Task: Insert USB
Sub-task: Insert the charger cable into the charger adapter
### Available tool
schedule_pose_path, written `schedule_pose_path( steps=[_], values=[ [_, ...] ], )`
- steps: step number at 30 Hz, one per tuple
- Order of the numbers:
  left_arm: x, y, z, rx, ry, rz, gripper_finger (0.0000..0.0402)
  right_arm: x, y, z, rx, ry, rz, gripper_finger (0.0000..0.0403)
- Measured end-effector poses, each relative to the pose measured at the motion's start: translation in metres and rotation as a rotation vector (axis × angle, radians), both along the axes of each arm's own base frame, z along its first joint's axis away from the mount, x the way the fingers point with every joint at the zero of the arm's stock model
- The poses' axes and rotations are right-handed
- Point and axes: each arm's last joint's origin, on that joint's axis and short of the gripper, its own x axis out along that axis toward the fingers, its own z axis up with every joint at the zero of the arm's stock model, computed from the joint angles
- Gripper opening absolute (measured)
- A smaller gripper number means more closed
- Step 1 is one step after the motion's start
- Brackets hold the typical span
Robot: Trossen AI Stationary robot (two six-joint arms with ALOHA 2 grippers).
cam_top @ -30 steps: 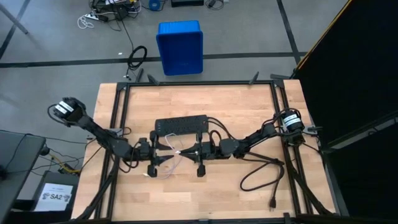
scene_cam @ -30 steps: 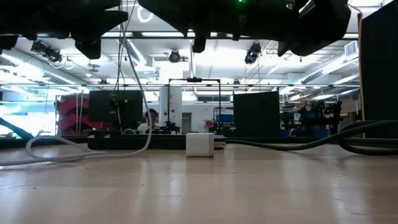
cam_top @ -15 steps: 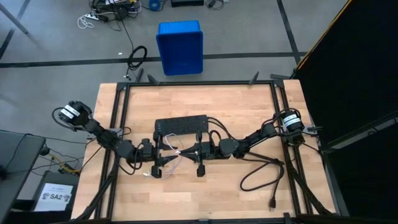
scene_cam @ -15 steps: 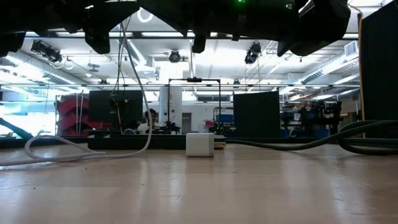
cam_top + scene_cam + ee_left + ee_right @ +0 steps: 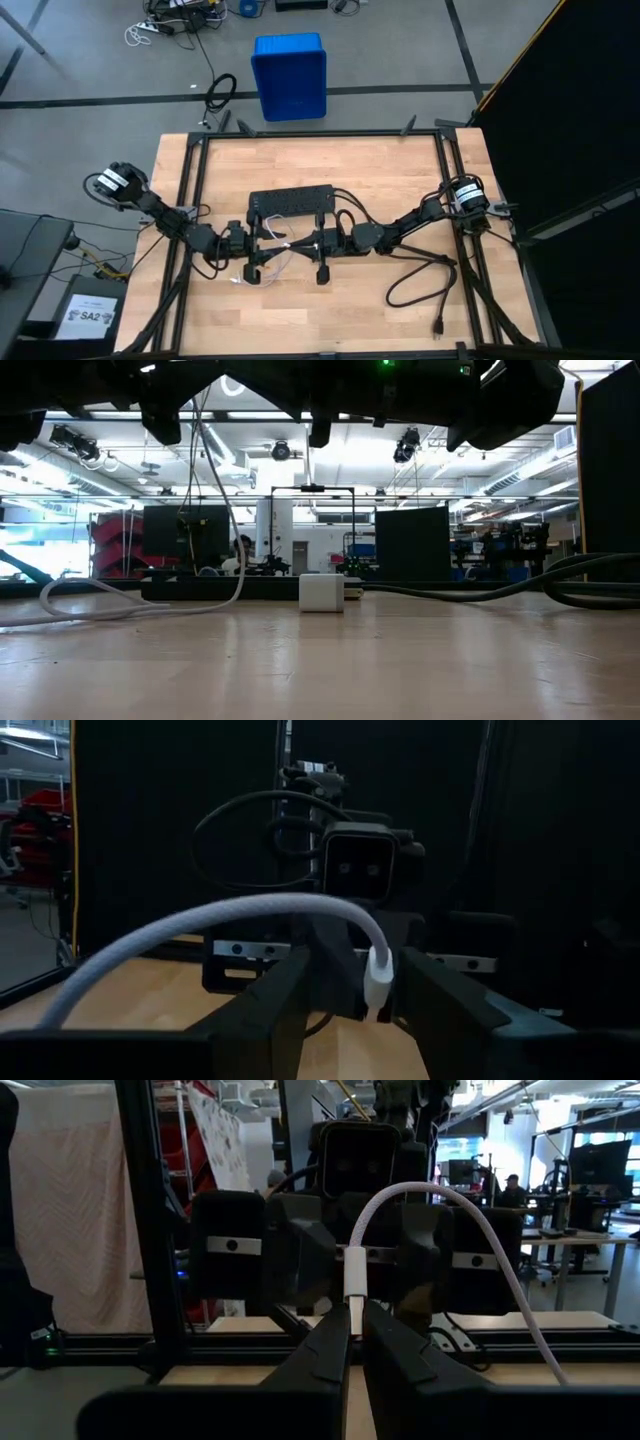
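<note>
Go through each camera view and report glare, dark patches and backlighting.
High view: even light, no glare. Low view: bright ceiling lights behind, arms overhead mere silhouettes. Left wrist view: dark backdrop, the USB cable stands out pale in the left claw. Right wrist view: the right claw grips the plug.

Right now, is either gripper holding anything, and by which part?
The right gripper pinches the white cable at its plug end. The left gripper has the plug between its fingers, but its grip cannot be told.

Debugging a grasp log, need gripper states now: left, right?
Left gripper: open, the USB plug hangs between its fingers, contact unclear.
Right gripper: shut on the same USB plug.
</note>
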Motion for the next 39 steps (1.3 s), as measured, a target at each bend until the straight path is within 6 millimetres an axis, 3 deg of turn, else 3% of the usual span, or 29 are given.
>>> schedule_pose_path(
  steps=[20,30,39],
  values=[
    [0.001,0.001,-0.002,0.004,0.007,0.007,0.0084,0.000,0.000,0.000,0.002,-0.004,-0.003,0.0000],
    [0.003,0.003,-0.001,0.025,0.001,-0.017,0.0009,0.000,-0.001,0.000,0.004,0.001,-0.007,0.0000],
    [0.012,-0.001,0.003,0.063,0.032,-0.025,0.0006,0.001,-0.001,-0.002,0.014,0.019,0.005,0.0000]
  ],
)
